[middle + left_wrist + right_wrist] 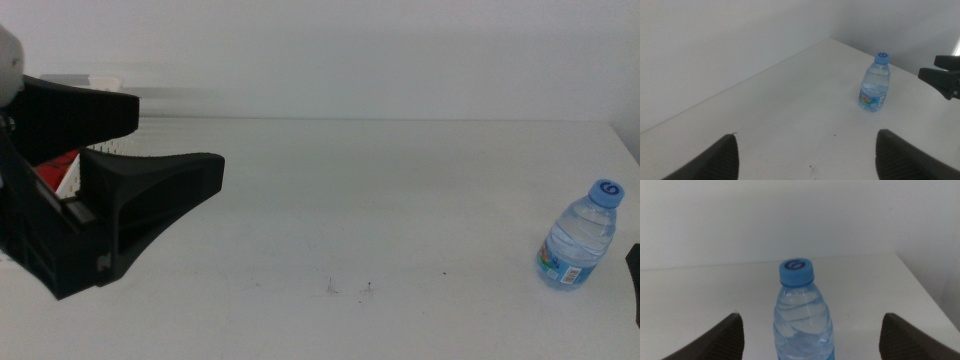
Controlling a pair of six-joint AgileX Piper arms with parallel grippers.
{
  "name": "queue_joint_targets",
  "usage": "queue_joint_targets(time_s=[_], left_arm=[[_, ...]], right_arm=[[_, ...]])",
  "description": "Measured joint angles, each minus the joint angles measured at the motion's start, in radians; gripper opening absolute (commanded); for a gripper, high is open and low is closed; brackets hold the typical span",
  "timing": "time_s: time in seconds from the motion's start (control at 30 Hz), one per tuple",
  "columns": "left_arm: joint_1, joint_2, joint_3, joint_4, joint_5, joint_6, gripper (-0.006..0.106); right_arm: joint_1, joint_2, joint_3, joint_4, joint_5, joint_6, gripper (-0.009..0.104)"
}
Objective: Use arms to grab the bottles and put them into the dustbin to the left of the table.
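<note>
Counter [400, 200] is open across the middle, only tiny specks there. Sole standing obstacle: water bottle [578, 236], upright near the right edge, free space all around it. Right hand [810, 345] has its jaws spread wide, bottle sits ahead of them without contact. Left hand [165, 150], jaws apart, fills the left edge, well apart from the bottle.

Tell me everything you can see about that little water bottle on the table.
The water bottle is small, of clear ribbed plastic, with a blue cap and a colourful label low on its body. It stands upright and capped on the white table, near its right edge. Nothing touches it; the right gripper faces it, jaws open.
</note>
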Motion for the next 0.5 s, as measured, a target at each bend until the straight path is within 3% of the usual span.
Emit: queue_joint_targets(time_s=[0.5], left_arm=[[0.000,0.000,0.000,0.000,0.000,0.000,0.094]], right_arm=[[0.000,0.277,0.000,-0.087,-0.141,-0.043,0.093]])
